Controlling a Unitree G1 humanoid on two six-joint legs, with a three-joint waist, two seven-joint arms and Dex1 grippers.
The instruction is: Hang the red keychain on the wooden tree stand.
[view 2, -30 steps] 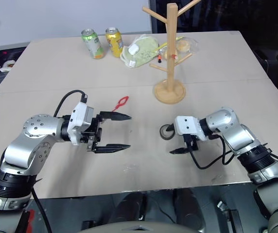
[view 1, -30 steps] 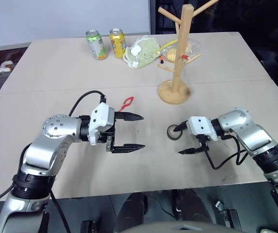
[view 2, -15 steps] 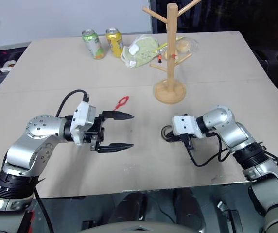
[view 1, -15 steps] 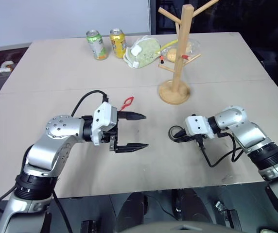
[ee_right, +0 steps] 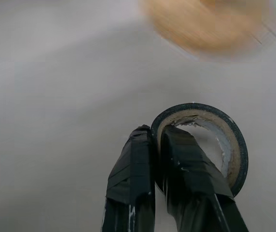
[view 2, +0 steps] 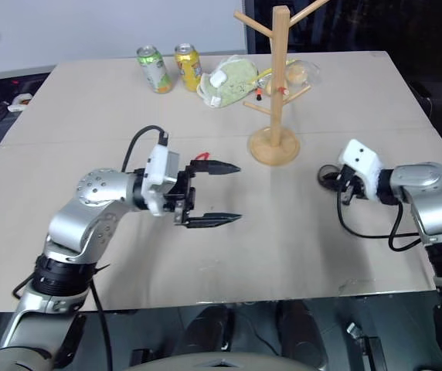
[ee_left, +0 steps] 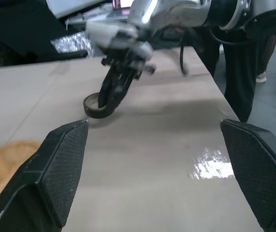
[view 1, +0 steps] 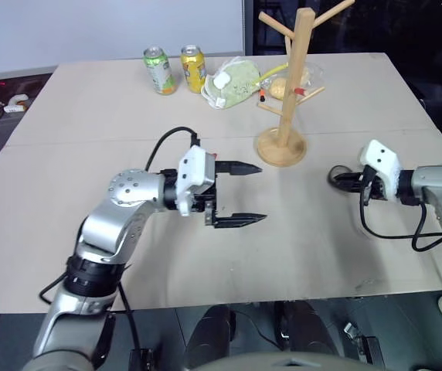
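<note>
While your right gripper [ee_right: 158, 145] pinches the wall of the black tape ring [ee_right: 234, 145], one finger inside it, your left gripper [view 2: 225, 193] gapes wide. You'll find the red keychain [view 2: 202, 156] just behind its upper finger, the wooden tree stand [view 2: 278, 85] beyond its fingertips.

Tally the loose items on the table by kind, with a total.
Drink cans: 2 (green, yellow)
Wooden tree stand: 1
Red keychain: 1
Black tape ring: 1
Plastic bags of items: 2
Total: 7
</note>
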